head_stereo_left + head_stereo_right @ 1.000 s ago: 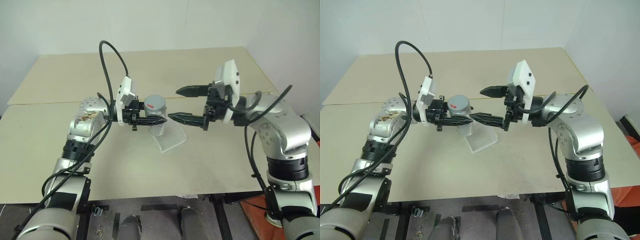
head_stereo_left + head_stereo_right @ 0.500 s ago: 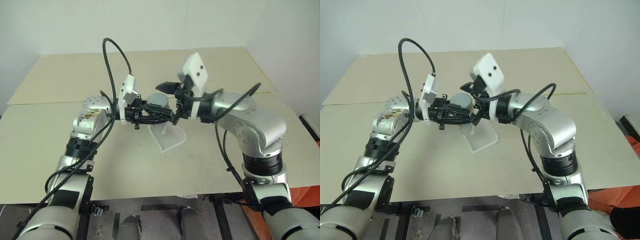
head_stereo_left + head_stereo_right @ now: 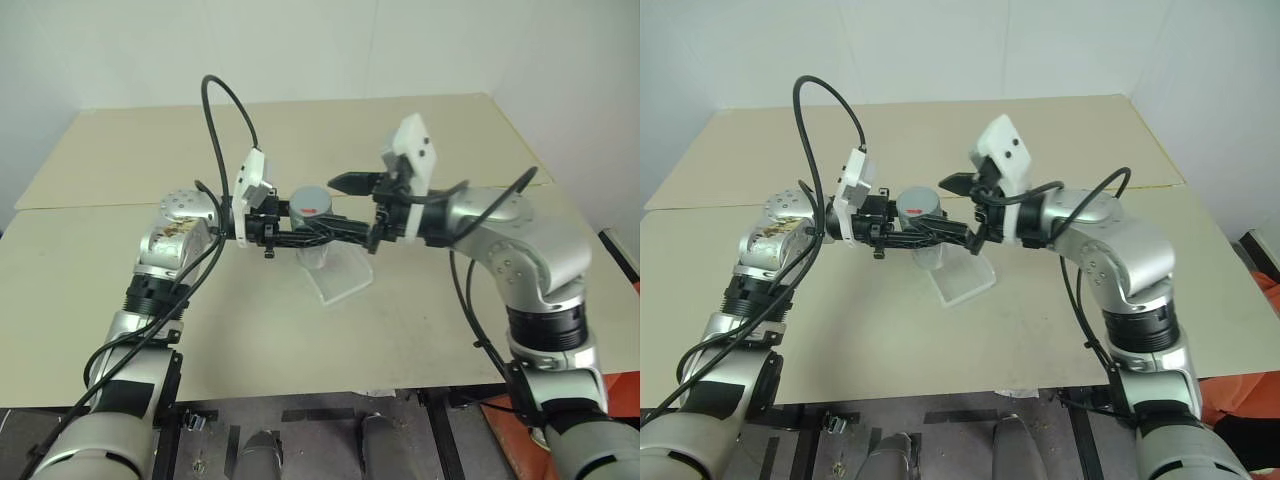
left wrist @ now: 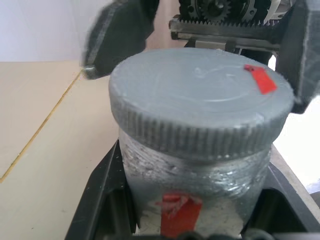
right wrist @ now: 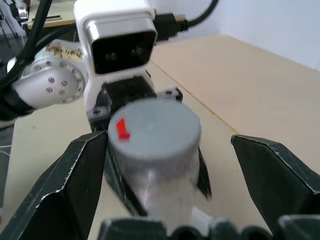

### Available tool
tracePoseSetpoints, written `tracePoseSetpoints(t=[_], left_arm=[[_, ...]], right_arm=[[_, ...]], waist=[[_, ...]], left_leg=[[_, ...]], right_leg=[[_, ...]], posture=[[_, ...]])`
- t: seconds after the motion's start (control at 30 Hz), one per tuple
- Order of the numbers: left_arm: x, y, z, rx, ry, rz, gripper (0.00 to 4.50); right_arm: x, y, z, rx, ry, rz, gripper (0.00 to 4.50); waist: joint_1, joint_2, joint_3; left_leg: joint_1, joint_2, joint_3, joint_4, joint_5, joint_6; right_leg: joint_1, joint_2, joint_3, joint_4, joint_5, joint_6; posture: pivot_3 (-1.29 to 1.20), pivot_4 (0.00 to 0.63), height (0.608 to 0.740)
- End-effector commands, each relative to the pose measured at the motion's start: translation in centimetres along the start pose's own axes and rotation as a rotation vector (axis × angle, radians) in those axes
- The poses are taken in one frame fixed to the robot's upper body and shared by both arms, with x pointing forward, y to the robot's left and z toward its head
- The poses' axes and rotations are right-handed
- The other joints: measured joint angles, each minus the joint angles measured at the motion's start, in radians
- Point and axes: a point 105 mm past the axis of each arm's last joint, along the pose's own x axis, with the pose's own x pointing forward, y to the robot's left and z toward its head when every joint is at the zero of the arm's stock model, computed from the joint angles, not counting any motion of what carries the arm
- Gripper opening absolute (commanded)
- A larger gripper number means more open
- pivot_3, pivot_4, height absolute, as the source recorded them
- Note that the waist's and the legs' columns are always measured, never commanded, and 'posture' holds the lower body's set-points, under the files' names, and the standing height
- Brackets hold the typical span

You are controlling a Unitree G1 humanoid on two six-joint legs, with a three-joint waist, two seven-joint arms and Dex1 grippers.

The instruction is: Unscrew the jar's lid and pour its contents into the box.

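My left gripper (image 3: 318, 232) is shut on the clear jar (image 4: 195, 170) and holds it upright above the table. The grey lid (image 3: 309, 202) with its small red mark sits on the jar's mouth. Facing it, my right gripper (image 3: 332, 206) is open, with one finger on each side of the lid (image 5: 152, 127). One finger stands close beside the lid's rim and the other well clear of it. Just below and in front of the jar, the translucent box (image 3: 345, 280) lies on the table. The jar's cloudy wall hides the contents.
The beige table (image 3: 420, 130) stretches wide around the box, with a seam line running across it behind the arms. White walls close it off at the back and right. Black cables loop above my left wrist.
My right gripper, still open, has moved left from beside the jar to around the lid, reaching deeper half a second ago, then drawing back a little. The left gripper and jar stayed put.
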Motion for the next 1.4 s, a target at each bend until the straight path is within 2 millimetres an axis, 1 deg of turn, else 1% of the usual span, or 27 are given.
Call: tracePoseSetpoints(t=[0.03, 0.23, 0.33, 0.43, 0.47, 0.57, 0.7, 0.77, 0.93, 1.03, 1.17, 1.3, 1.4], left_arm=[[-0.9, -0.4, 1.2, 0.051, -0.015, -0.017, 1.97], [-0.9, -0.5, 1.0, 0.051, -0.013, -0.016, 1.97], [-0.8, -0.4, 1.0, 0.051, -0.016, -0.012, 1.97], [-0.5, -0.2, 1.0, 0.052, -0.019, -0.007, 1.97], [-0.2, -0.2, 1.0, 0.054, -0.023, -0.009, 1.97], [0.2, -0.2, 1.2, 0.058, -0.033, -0.017, 1.97], [0.7, -0.1, 1.4, 0.063, -0.042, -0.027, 1.97], [0.8, -0.1, 1.4, 0.065, -0.044, -0.029, 1.97], [0.7, -0.1, 1.5, 0.068, -0.045, -0.031, 1.97], [0.5, -0.1, 1.5, 0.069, -0.044, -0.028, 1.97], [0.1, 0.0, 1.5, 0.069, -0.040, -0.015, 1.97], [-0.2, -0.1, 1.4, 0.069, -0.035, -0.010, 1.97], [-0.5, 0.0, 1.5, 0.070, -0.031, -0.006, 1.97]], right_arm=[[-3.2, -2.5, 1.6, -0.051, -0.059, -0.131, 4.46], [-4.2, -1.4, 1.2, -0.077, -0.041, -0.090, 4.46], [-4.0, -0.3, 1.8, -0.097, -0.058, -0.044, 4.46], [-3.1, 1.3, 3.2, -0.106, -0.105, 0.028, 4.46], [-2.5, 1.8, 3.5, -0.114, -0.110, 0.042, 4.46], [-1.0, 2.5, 3.6, -0.120, -0.111, 0.050, 4.46], [1.6, 2.3, 3.2, -0.131, -0.079, -0.001, 4.46], [2.6, 2.1, 3.2, -0.133, -0.071, -0.023, 4.46], [3.7, 1.7, 3.1, -0.136, -0.072, -0.045, 4.46], [3.7, 1.1, 3.0, -0.124, -0.076, -0.063, 4.46], [2.8, 0.4, 2.9, -0.098, -0.085, -0.066, 4.46], [0.9, 0.0, 3.4, -0.061, -0.128, -0.037, 4.46], [-0.3, -0.4, 2.8, -0.057, -0.119, -0.027, 4.46]], waist=[[0.002, 0.000, 0.000], [0.000, 0.000, 0.000], [0.000, 0.000, 0.000], [0.001, 0.000, 0.000], [0.001, 0.000, 0.000], [0.001, 0.000, 0.000], [0.001, 0.000, 0.000], [0.001, 0.000, 0.000], [0.000, 0.000, 0.000], [0.000, 0.000, 0.000], [0.000, 0.000, 0.000], [0.001, 0.000, 0.000], [0.002, 0.000, 0.000]], left_leg=[[0.000, 0.000, 0.000, 0.000, 0.000, 0.000], [0.000, 0.000, 0.000, 0.000, 0.000, 0.000], [0.000, 0.000, 0.000, 0.000, 0.000, 0.000], [0.000, 0.000, 0.000, 0.000, 0.000, 0.000], [0.000, 0.000, 0.000, 0.000, 0.000, 0.000], [0.000, 0.000, 0.000, 0.000, 0.000, 0.000], [0.000, 0.000, 0.000, 0.000, 0.000, 0.000], [0.000, 0.000, 0.000, 0.000, 0.000, 0.000], [0.000, 0.000, 0.000, 0.000, 0.000, 0.000], [0.000, 0.000, 0.000, 0.000, 0.000, 0.000], [0.000, 0.000, 0.000, 0.000, 0.000, 0.000], [0.000, 0.000, 0.000, 0.000, 0.000, 0.000], [0.000, 0.000, 0.000, 0.000, 0.000, 0.000]], right_leg=[[0.000, 0.000, 0.000, 0.000, 0.000, 0.000], [0.000, 0.000, 0.000, -0.001, 0.000, 0.000], [0.000, 0.000, 0.000, -0.005, 0.000, 0.000], [0.000, 0.000, 0.000, -0.005, 0.000, 0.000], [0.000, 0.000, 0.000, -0.005, 0.000, 0.000], [0.000, 0.000, 0.000, -0.005, 0.000, 0.000], [0.000, 0.000, 0.000, -0.004, 0.000, 0.000], [0.000, 0.000, 0.000, -0.004, 0.000, 0.000], [0.000, 0.000, 0.000, -0.002, 0.000, 0.000], [0.000, 0.000, 0.000, -0.001, 0.000, 0.000], [0.000, 0.000, 0.000, -0.001, 0.000, 0.000], [0.000, 0.000, 0.000, -0.001, 0.000, 0.000], [0.000, 0.000, 0.000, -0.002, 0.000, 0.000]], posture=[[0.00, 0.150, 0.740], [0.00, 0.150, 0.740], [0.00, 0.150, 0.740], [0.00, 0.150, 0.740], [0.00, 0.150, 0.740], [0.00, 0.150, 0.740], [0.00, 0.150, 0.740], [0.00, 0.150, 0.740], [0.00, 0.150, 0.740], [0.00, 0.150, 0.740], [0.00, 0.150, 0.740], [0.00, 0.150, 0.740], [0.00, 0.150, 0.740]])
